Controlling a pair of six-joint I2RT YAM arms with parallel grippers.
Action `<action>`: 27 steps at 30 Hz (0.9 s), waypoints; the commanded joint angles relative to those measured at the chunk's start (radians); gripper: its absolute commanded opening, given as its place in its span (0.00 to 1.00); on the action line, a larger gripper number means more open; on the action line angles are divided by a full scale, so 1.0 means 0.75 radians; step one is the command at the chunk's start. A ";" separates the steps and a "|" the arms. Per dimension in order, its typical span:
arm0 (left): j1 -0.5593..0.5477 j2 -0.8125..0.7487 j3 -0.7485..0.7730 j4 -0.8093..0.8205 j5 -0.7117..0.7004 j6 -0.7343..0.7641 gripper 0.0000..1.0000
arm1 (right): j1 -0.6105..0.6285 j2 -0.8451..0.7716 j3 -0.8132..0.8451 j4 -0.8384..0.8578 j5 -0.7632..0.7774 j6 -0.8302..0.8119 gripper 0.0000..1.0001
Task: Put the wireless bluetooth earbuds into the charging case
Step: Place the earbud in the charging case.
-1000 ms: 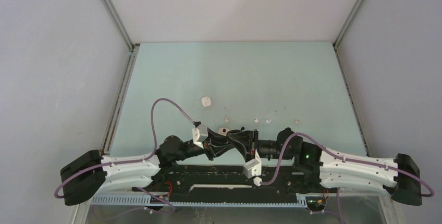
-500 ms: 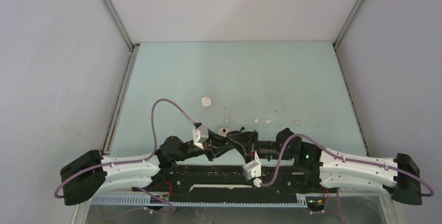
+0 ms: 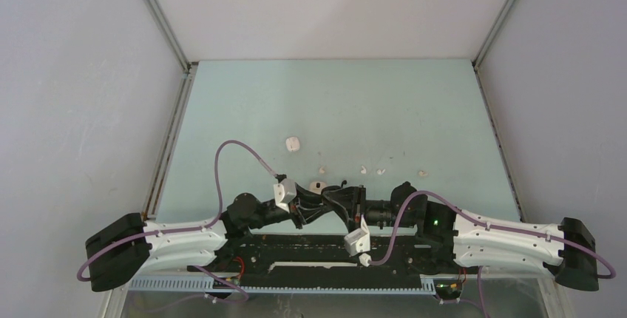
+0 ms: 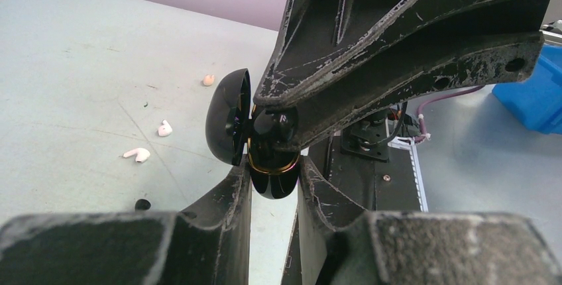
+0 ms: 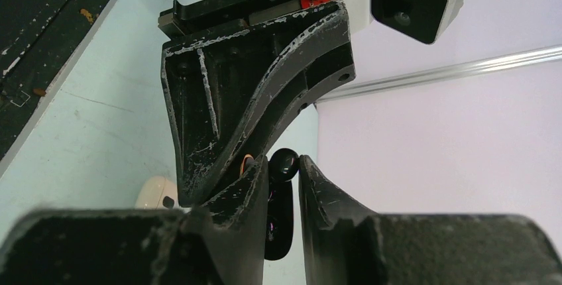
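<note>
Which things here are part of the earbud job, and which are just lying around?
Job: glossy black open charging case, held by left gripper; small black bud in right gripper; loose whitish plastic earbuds.
Lying about: white rounded case; cream rounded case.

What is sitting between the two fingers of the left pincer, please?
The left pincer clamps a black charging case, lid open, as the left wrist view shows.

Robot lab: grey-walled alu-frame booth (image 3: 81, 81), pale-green bench (image 3: 333, 103).
</note>
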 commanded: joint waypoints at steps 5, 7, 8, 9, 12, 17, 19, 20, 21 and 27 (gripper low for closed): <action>-0.003 -0.029 -0.018 0.119 -0.047 0.038 0.00 | 0.004 0.005 0.026 -0.120 0.043 -0.001 0.30; -0.003 -0.029 -0.018 0.118 -0.050 0.039 0.00 | 0.004 0.005 0.031 -0.126 0.044 0.001 0.29; -0.003 -0.029 -0.019 0.118 -0.052 0.040 0.00 | 0.004 0.006 0.033 -0.127 0.045 0.002 0.29; -0.003 -0.029 -0.020 0.119 -0.052 0.041 0.00 | 0.004 0.007 0.034 -0.129 0.047 0.002 0.29; -0.003 -0.029 -0.020 0.119 -0.050 0.041 0.00 | 0.004 0.013 0.040 -0.132 0.055 0.010 0.30; -0.003 -0.022 -0.018 0.119 -0.038 0.050 0.00 | 0.004 0.020 0.048 -0.140 0.053 0.030 0.33; -0.003 -0.016 -0.018 0.118 -0.036 0.055 0.00 | 0.004 0.026 0.075 -0.195 0.045 0.047 0.37; -0.003 -0.012 -0.018 0.119 -0.038 0.057 0.00 | 0.004 0.031 0.093 -0.232 0.038 0.055 0.39; -0.003 -0.010 -0.019 0.119 -0.038 0.060 0.00 | 0.004 0.035 0.111 -0.275 0.030 0.063 0.42; -0.003 -0.001 -0.016 0.119 -0.040 0.065 0.00 | 0.004 0.046 0.183 -0.452 -0.004 0.096 0.54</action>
